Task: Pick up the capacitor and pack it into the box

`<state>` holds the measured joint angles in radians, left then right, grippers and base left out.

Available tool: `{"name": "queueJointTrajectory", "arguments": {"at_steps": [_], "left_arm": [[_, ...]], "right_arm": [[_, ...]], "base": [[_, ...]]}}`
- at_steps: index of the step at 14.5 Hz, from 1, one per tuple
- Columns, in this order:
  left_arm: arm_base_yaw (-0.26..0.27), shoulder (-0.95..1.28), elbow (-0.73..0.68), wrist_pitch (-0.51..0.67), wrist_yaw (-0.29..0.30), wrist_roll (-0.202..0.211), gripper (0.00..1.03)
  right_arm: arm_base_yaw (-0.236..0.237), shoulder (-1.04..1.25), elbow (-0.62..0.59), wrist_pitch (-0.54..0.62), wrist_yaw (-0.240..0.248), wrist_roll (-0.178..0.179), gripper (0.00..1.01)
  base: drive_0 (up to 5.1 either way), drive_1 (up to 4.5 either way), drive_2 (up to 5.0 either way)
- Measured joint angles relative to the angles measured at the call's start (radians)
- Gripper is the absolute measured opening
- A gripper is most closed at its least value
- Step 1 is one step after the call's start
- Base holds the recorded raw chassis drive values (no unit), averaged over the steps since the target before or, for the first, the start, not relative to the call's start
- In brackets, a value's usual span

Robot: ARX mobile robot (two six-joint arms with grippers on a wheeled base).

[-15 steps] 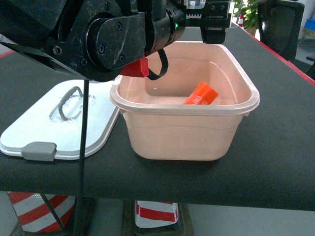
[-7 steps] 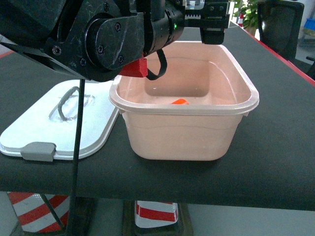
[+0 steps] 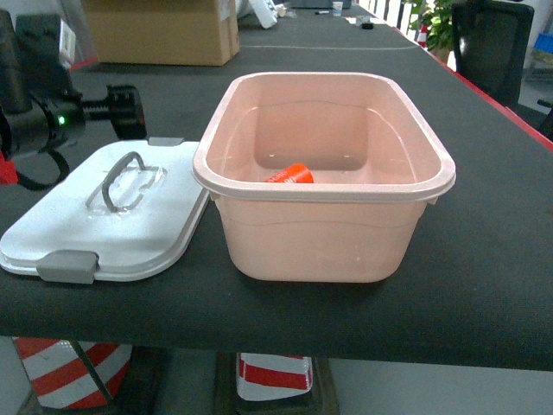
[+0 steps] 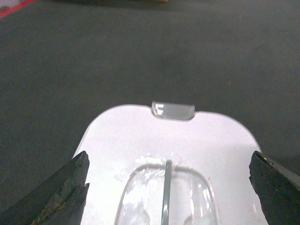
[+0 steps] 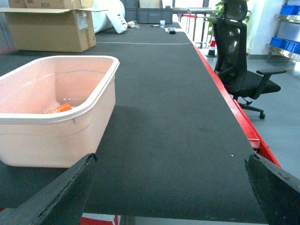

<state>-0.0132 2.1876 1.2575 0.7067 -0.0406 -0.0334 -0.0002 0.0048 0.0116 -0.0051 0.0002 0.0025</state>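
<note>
The pale pink box [image 3: 328,233] stands open in the middle of the black table. An orange capacitor [image 3: 290,175] lies on its floor, and shows too in the right wrist view as an orange capacitor [image 5: 57,109] inside the box [image 5: 61,136]. The white lid [image 3: 112,216] with its grey handle [image 3: 121,177] lies flat to the left of the box. My left gripper [image 3: 128,111] hovers over the lid's far end, open and empty; its wrist view shows the gripper [image 4: 169,157] straddling the lid [image 4: 117,136]. My right gripper [image 5: 171,158] is open over bare table to the right of the box.
A brown cardboard carton [image 3: 160,30] sits at the table's back left. The table's red edge [image 5: 236,124] runs along the right, with an office chair [image 5: 239,61] beyond it. A red-and-white striped barrier [image 3: 268,380] stands under the table's front.
The left arm has left its place above the box and swung left over the lid. The orange capacitor has dropped lower and now rests on the box floor.
</note>
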Motion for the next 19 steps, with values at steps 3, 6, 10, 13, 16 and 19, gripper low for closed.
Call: {"name": "queueJointTrajectory", "arguments": {"at_steps": [3,6,10,13,16,19], "left_arm": [[0.004,0.083,0.002,-0.068,0.019,0.022,0.98],[0.004,0.135,0.059,-0.116,0.034,0.05,0.71],[0.004,0.138,0.079,-0.109,0.04,0.068,0.25],[0.004,0.138,0.079,-0.116,0.041,0.067,0.02],[0.017,0.137,0.079,-0.116,0.042,0.066,0.02],[0.048,0.069,0.08,-0.161,0.037,0.064,0.02]], "right_arm": [[0.0,0.0,0.0,0.0,0.0,0.0,0.98],[0.0,0.0,0.0,0.0,0.0,0.0,0.98],[0.0,0.0,0.0,0.0,0.0,0.0,0.98],[0.0,0.0,0.0,0.0,0.0,0.0,0.98],[0.0,0.0,0.0,0.0,0.0,0.0,0.98],[0.0,0.0,0.0,0.0,0.0,0.0,0.98]], "base": [[0.0,0.0,0.0],[0.0,0.0,0.0],[0.0,0.0,0.0],[0.0,0.0,0.0],[0.0,0.0,0.0],[0.0,0.0,0.0]]}}
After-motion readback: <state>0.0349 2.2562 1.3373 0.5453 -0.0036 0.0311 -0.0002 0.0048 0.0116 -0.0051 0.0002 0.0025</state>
